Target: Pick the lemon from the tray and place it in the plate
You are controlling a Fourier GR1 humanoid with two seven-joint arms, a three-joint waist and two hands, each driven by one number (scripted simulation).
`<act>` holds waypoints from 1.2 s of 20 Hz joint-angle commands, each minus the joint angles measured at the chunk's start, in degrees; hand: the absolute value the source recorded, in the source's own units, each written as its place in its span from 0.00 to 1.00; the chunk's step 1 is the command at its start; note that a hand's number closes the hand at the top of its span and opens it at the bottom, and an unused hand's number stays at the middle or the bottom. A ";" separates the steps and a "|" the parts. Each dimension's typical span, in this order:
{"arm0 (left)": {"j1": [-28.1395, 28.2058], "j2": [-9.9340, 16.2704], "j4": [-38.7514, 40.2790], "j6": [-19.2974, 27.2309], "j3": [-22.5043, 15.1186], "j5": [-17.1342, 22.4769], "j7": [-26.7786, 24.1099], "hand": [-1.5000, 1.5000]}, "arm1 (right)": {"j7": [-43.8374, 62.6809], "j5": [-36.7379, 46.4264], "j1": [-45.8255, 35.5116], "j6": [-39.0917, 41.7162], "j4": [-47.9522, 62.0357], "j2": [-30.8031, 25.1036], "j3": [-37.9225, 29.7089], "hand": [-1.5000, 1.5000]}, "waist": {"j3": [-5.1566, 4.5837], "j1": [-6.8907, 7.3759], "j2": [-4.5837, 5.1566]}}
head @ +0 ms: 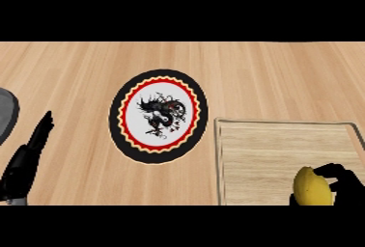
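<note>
The yellow lemon is at the lower right, over the near part of the wooden tray. My right hand is curled round it from the right, with fingers wrapping its top and side. The plate lies left of the tray; it has a black rim, a red and yellow wavy ring and a white centre with a black dragon figure. Nothing lies on the plate. My left hand rests at the lower left with straight fingers pointing up, well apart from the plate.
A grey rounded object shows partly at the left edge. The wooden counter stretches behind the plate and tray.
</note>
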 commanded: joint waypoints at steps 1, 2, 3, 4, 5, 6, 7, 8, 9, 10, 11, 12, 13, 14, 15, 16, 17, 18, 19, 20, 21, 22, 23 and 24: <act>-0.24 -1.22 -1.74 0.85 -1.08 -1.24 2.39 0.50 | 3.71 12.30 -1.76 0.84 -5.72 1.31 4.87 1.00 | 0.14 -0.09 -0.03; 2.05 -2.18 -0.41 1.18 -1.34 -1.36 -1.10 0.50 | 4.86 13.16 -1.98 5.87 -12.98 0.70 6.51 1.00 | 0.04 -0.13 -0.13; 0.93 -1.49 -1.81 1.18 -1.62 -2.08 -0.01 0.50 | 4.25 16.17 -6.20 5.58 -11.32 2.53 8.58 1.00 | 0.06 0.35 -0.06; 2.73 -2.28 -1.14 0.59 -2.20 -1.74 -1.45 0.50 | 3.82 17.75 -7.36 7.48 -13.23 3.32 11.37 1.00 | 0.04 0.50 -0.06; 1.80 -1.80 -1.69 0.83 -1.01 -1.37 -0.05 0.50 | 1.66 17.54 -7.41 7.64 -14.51 2.77 12.02 1.00 | 0.11 0.29 -0.02; 1.68 -1.16 -2.34 0.07 -0.55 -0.73 0.16 0.50 | 1.80 18.09 -10.53 8.97 -14.66 5.37 15.23 1.00 | 0.09 0.66 -0.01; 2.34 -1.45 -1.03 0.48 -1.34 -1.99 -1.43 0.50 | 2.38 18.24 -14.89 13.47 -16.87 6.47 15.17 1.00 | 0.01 0.92 0.07; 1.66 -2.84 -1.67 1.82 -2.28 -3.02 -0.12 0.50 | 2.35 19.68 -15.36 15.58 -17.79 7.79 18.60 1.00 | 0.05 0.58 0.03; -0.37 -1.10 -3.98 0.11 -1.45 -1.78 4.62 0.50 | 2.78 20.23 -18.38 15.08 -14.77 11.67 21.65 1.00 | 0.07 0.92 0.03; 0.01 -1.70 -1.40 0.70 -0.57 -1.70 0.99 0.50 | 3.06 19.53 -23.57 18.62 -12.23 14.70 20.03 1.00 | 0.05 1.00 0.21; -3.52 0.21 1.18 -1.20 0.68 -0.98 1.35 0.50 | 1.62 16.80 -25.79 20.70 -10.96 16.03 18.75 1.00 | 0.07 0.70 0.31; -1.93 0.13 2.33 -1.98 1.23 -0.01 -0.21 0.50 | 3.60 20.76 -27.46 23.62 -12.20 18.73 22.95 1.00 | 0.03 0.60 0.15; -0.32 -2.19 -0.44 0.35 -1.36 -2.33 -0.54 0.50 | 5.47 18.73 -33.21 23.97 -7.94 19.83 21.87 1.00 | 0.01 1.35 0.22; -0.78 -0.74 0.24 -0.74 0.02 -1.61 -0.20 0.50 | 7.34 17.05 -36.07 22.34 -3.80 19.92 21.85 1.00 | 0.05 1.36 0.27; -3.75 -1.67 1.29 -0.78 -0.74 -1.67 1.66 0.50 | 8.71 15.09 -37.15 18.33 -0.10 19.99 22.38 1.00 | 0.09 1.05 0.33; -1.77 1.71 -0.80 -3.86 2.16 1.15 1.21 0.50 | 12.09 15.31 -39.84 19.30 0.38 20.05 23.97 1.00 | 0.07 1.54 0.18; -1.06 -1.14 -3.48 -1.86 -0.97 -0.96 3.76 0.50 | 12.72 11.60 -42.78 18.54 3.22 20.09 21.12 1.00 | 0.11 1.84 0.25; -0.58 -0.22 -0.73 -1.93 1.18 -0.21 -0.10 0.50 | 13.02 8.61 -46.60 18.94 3.77 20.12 18.71 1.00 | 0.07 1.96 0.32; 1.14 -1.02 -2.00 -1.85 -0.10 -0.93 -0.16 0.50 | 13.93 7.66 -48.72 16.45 6.59 20.15 17.77 1.00 | 0.09 2.11 0.29; 0.40 -3.32 0.18 0.88 -1.41 -3.17 -1.40 0.50 | 14.64 6.55 -50.81 16.27 7.81 20.17 17.01 1.00 | 0.08 1.71 0.32; -1.67 -2.16 1.47 -0.77 -0.19 -1.47 -1.15 0.50 | 14.67 5.24 -52.64 11.82 12.67 20.19 15.42 1.00 | 0.06 2.20 0.55; -3.25 -1.09 1.99 -1.36 0.30 -1.58 -0.24 0.50 | 14.14 2.76 -53.09 11.46 14.42 20.20 13.96 1.00 | 0.10 1.84 0.54; -2.85 -0.69 0.87 -1.82 0.55 -1.15 -0.09 0.50 | 15.18 1.62 -55.72 10.63 17.20 20.21 13.06 1.00 | 0.10 2.34 0.52; -0.91 -3.11 0.67 -0.82 -1.47 -2.10 -0.11 0.50 | 14.64 -0.24 -57.24 9.60 18.56 20.22 11.05 1.00 | 0.11 2.43 0.52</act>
